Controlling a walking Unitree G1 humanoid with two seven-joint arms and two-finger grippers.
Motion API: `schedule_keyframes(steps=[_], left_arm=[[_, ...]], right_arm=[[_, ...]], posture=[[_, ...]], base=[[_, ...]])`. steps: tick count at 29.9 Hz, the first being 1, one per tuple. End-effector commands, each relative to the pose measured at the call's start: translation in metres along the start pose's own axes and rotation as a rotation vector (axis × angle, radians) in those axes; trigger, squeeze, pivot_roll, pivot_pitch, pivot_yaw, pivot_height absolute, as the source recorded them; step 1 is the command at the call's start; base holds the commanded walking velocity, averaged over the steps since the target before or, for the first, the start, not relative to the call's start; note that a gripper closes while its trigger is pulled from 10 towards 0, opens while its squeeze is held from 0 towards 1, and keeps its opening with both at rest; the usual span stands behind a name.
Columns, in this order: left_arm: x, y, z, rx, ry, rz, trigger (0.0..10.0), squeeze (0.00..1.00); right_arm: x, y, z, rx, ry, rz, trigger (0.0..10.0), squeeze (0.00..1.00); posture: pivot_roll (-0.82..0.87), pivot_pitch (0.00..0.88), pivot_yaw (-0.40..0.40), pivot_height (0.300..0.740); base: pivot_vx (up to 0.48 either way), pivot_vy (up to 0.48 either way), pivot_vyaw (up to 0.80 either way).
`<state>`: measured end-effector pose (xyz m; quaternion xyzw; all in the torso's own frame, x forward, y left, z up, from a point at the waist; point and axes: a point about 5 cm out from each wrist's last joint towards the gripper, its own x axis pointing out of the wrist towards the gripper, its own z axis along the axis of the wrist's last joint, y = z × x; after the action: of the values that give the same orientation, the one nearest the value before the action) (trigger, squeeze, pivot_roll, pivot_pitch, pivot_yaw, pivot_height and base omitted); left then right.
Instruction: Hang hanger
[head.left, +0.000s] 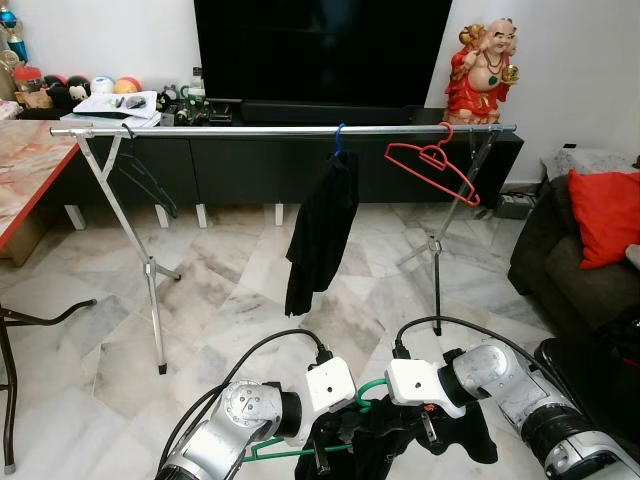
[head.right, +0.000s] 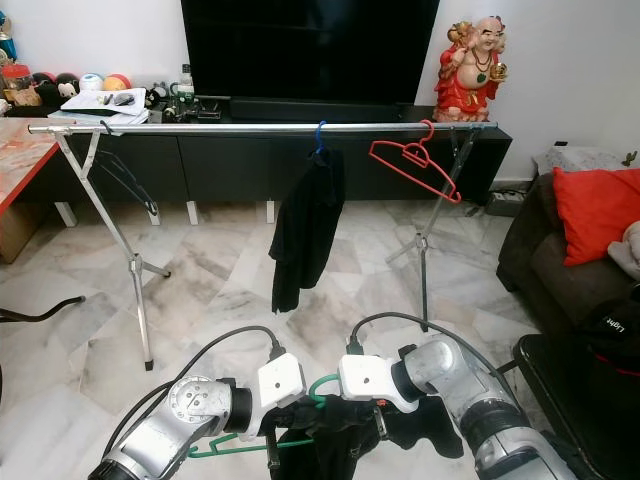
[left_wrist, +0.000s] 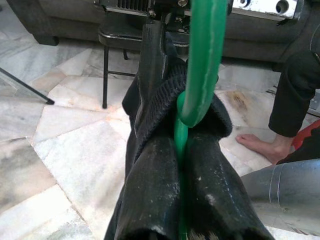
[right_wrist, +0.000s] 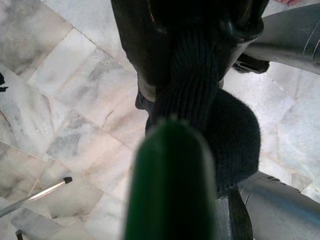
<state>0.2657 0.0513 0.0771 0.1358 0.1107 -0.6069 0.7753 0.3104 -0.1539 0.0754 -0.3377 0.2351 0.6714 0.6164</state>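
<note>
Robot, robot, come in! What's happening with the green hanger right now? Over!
Both tools, left and right, low in front, shut on green hanger with black garment. Rail ahead, not reached. Already hanging there: black clothing, red hanger.

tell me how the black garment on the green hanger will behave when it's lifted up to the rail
Probably floppy: the black garment bunches and sags around the green hanger held between the left gripper and right gripper. It looks like soft ribbed knit, so likely light. It may swing or slide off, since it sits crumpled rather than spread out.
</note>
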Motion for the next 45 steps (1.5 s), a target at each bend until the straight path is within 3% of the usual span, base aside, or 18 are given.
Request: schedule_keyframes(steps=[1,11,12,13,14,26,34,43,44,45], left_arm=[[0.010,-0.001,0.028,0.079,-0.092,-0.040,10.0,0.00],[0.010,-0.002,0.027,0.088,-0.076,-0.049,10.0,0.00],[0.010,-0.003,0.027,0.083,-0.073,-0.058,10.0,0.53],[0.010,-0.003,0.027,0.080,-0.073,-0.063,10.0,0.53],[0.010,-0.003,0.027,0.077,-0.073,-0.066,10.0,1.00],[0.004,-0.003,0.017,0.086,-0.013,-0.080,10.0,1.00],[-0.022,0.011,0.003,0.090,0.087,-0.043,10.0,1.00],[-0.051,0.031,-0.010,0.054,0.119,0.118,10.0,1.00],[-0.056,0.035,-0.011,0.040,0.109,0.158,10.0,1.00],[-0.066,0.045,-0.015,0.020,0.087,0.267,10.0,1.00]], right_arm=[[0.009,0.003,0.002,-0.001,0.004,0.020,0.0,0.00],[0.012,0.004,0.002,0.001,-0.002,0.030,0.0,0.00],[0.012,0.005,0.002,0.001,-0.001,0.031,0.0,0.00],[0.012,0.005,0.002,0.001,0.000,0.031,0.0,0.00],[0.011,0.005,0.001,0.001,0.003,0.031,0.0,0.00],[0.006,0.002,-0.003,0.005,0.041,-0.002,0.0,0.00],[-0.001,0.001,-0.013,0.022,0.088,-0.059,0.0,0.00],[-0.014,-0.005,-0.018,0.027,0.122,-0.147,0.0,0.00],[-0.016,-0.007,-0.018,0.032,0.118,-0.167,0.0,0.00],[-0.022,-0.011,-0.019,0.032,0.122,-0.215,0.0,0.00]], posture=[[0.13,0.000,-0.088,0.740],[0.13,0.000,-0.085,0.740],[0.13,0.000,-0.085,0.740],[0.13,0.000,-0.085,0.740],[0.13,0.000,-0.086,0.740],[0.13,0.000,-0.087,0.740],[0.14,0.000,-0.084,0.740],[0.14,0.000,-0.085,0.740],[0.14,0.000,-0.085,0.740],[0.14,0.000,-0.087,0.740]], base=[[0.000,0.000,0.00],[0.000,0.000,0.00],[0.000,0.000,0.00],[0.000,0.000,0.00],[0.000,0.000,0.00],[0.000,0.000,0.00],[0.000,0.000,0.00],[0.000,0.000,0.00],[0.000,0.000,0.00],[0.000,0.000,0.00]])
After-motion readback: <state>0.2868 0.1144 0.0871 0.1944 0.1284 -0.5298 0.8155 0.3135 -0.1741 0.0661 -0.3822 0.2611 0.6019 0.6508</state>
